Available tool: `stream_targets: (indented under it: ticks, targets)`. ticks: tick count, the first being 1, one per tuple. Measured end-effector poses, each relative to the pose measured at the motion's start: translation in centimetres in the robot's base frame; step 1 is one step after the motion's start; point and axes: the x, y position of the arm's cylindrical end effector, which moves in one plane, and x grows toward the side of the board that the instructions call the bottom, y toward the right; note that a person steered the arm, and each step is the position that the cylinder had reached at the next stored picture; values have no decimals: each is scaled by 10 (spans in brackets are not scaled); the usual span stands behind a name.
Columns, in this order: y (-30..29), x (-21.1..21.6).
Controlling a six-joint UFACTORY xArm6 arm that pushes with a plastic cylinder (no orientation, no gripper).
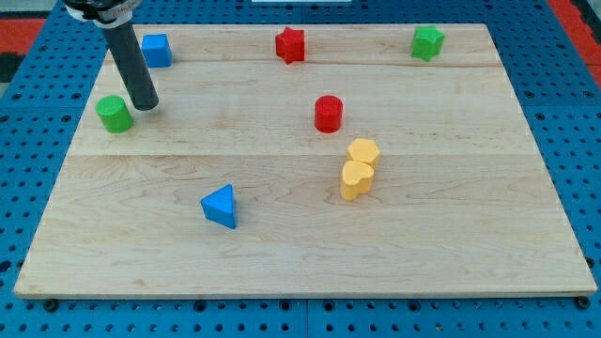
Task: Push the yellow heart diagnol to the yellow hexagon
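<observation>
The yellow heart lies right of the board's middle, touching the yellow hexagon just above it. My tip is at the view's upper left, far from both yellow blocks. It stands just right of the green cylinder and below the blue cube.
A red cylinder sits up and left of the hexagon. A red star is at the top middle and a green star at the top right. A blue triangle lies at the lower left of centre. The wooden board ends on all sides.
</observation>
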Motion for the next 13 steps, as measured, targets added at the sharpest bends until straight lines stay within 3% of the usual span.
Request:
stream_targets:
  ticks: [1, 2, 4, 5, 7, 12, 13]
  targets:
    - [6, 0]
    - [69, 11]
    - [165, 115]
    - [243, 125]
    - [319, 158]
    - [463, 122]
    - [440, 98]
